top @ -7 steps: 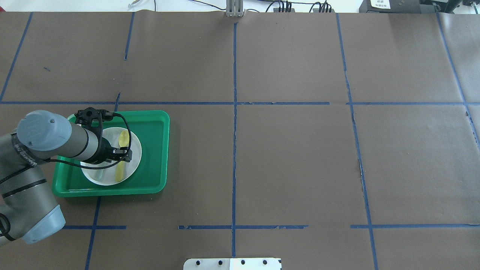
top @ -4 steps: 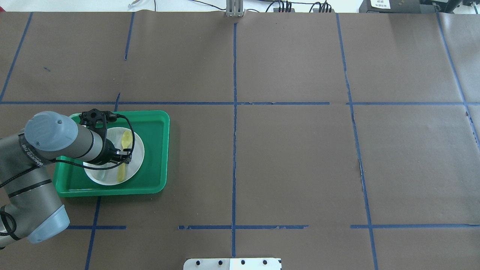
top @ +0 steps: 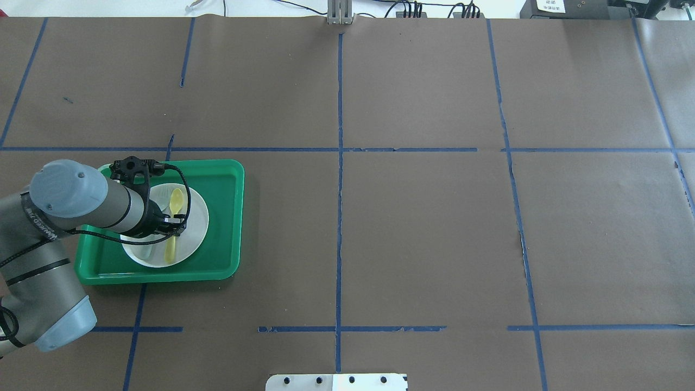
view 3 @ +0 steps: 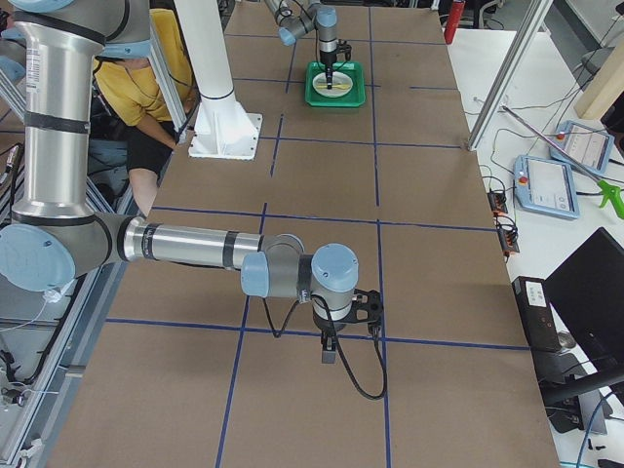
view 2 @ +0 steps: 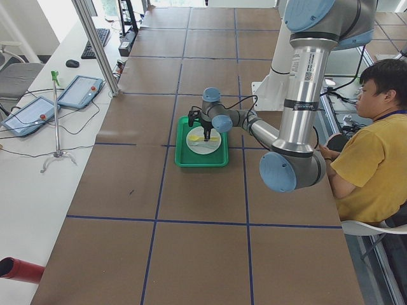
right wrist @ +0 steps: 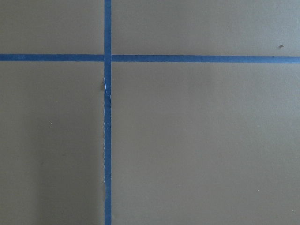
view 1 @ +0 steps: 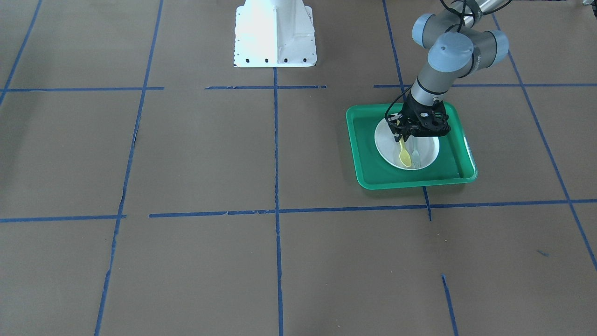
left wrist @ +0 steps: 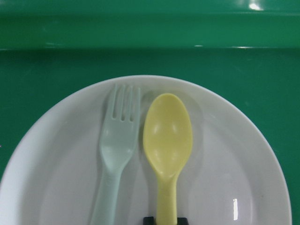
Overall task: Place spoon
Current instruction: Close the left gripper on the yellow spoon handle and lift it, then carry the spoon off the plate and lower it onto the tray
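Note:
The small yellow spoon (left wrist: 167,140) lies lengthways over the white plate (left wrist: 234,154), next to a pale grey-green fork (left wrist: 117,150). The plate sits in the green tray (top: 223,217). My left gripper (top: 175,231) is shut on the spoon's handle, low over the plate; its black fingertips (left wrist: 149,220) show at the bottom edge of the left wrist view. In the front-facing view the spoon (view 1: 404,157) lies on the plate, its handle in the left gripper (view 1: 402,136). My right gripper (view 3: 329,356) shows only in the exterior right view, over bare table, and I cannot tell its state.
Brown paper with blue tape lines (top: 340,163) covers the table. The white robot base (view 1: 274,32) stands at the near edge. A person in a yellow shirt (view 2: 369,159) sits beside the table. The right wrist view shows only paper and tape (right wrist: 108,117).
The left gripper shifted slightly right over the plate, then back left. It has just closed on the spoon.

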{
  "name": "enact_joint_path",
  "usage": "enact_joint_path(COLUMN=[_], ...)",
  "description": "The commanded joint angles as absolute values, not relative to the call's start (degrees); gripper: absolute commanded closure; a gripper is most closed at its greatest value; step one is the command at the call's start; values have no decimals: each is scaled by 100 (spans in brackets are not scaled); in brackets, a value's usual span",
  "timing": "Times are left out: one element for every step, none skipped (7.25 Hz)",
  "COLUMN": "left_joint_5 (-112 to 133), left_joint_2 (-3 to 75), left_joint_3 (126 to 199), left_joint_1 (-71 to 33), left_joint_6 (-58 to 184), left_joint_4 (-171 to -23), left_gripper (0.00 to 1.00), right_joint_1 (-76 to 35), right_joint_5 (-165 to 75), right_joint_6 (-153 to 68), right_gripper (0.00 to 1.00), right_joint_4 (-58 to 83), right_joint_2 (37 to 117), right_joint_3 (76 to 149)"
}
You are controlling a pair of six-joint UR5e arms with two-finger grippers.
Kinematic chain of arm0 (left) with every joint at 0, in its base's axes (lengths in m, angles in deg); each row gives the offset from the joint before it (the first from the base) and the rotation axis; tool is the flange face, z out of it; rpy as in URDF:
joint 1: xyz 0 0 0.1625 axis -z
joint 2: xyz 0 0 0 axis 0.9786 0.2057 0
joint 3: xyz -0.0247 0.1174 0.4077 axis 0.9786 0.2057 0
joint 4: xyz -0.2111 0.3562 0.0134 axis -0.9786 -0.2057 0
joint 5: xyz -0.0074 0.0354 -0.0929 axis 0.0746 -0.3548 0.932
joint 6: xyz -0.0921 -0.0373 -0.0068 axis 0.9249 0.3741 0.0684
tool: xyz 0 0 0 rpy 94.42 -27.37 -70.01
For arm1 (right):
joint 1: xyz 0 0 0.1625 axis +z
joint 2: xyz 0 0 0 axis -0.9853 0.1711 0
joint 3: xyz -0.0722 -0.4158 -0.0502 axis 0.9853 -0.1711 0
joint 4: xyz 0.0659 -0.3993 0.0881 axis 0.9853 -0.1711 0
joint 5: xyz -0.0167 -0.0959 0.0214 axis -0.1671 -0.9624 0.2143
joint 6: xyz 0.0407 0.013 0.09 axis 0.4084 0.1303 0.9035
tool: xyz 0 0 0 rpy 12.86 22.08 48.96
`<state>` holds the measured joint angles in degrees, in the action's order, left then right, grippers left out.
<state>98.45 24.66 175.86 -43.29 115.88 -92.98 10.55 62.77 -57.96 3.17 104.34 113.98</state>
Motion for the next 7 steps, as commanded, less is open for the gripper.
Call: enact_joint_path(left_joint_5=[9846, 9837, 9837, 9776, 9706, 9679, 9679], left_joint_2=[2571, 2685, 2990, 3315, 3484, 3538, 3556], left_joint_3=[17938, 17940, 17809, 17643, 17519, 17518, 17518], left_joint_1=[-4131, -4156, -4191, -4209, -4401, -4490, -4569], left_joint_6=[11567, 11637, 11864, 12031, 12277, 12305, 12375], left_joint_4=[-8770, -8749, -8601, -8399, -8354, -8301, -8300], left_gripper=[100, 100, 100, 100, 100, 100, 100], right_joint_1=[1055, 1055, 1055, 1055, 1055, 1055, 1055], right_joint_5=[6277, 6277, 6277, 6277, 6277, 6277, 6277], right_joint_6=[-5795, -5795, -5795, -5795, -5804, -5795, -5795], right_gripper=[0, 0, 0, 0, 0, 0, 0], right_joint_4=[317, 317, 317, 317, 317, 317, 317], right_joint_2=[10434, 10434, 10434, 10434, 10434, 10434, 10434], right_joint_3=[11398, 11398, 11398, 11398, 11398, 11398, 11398])
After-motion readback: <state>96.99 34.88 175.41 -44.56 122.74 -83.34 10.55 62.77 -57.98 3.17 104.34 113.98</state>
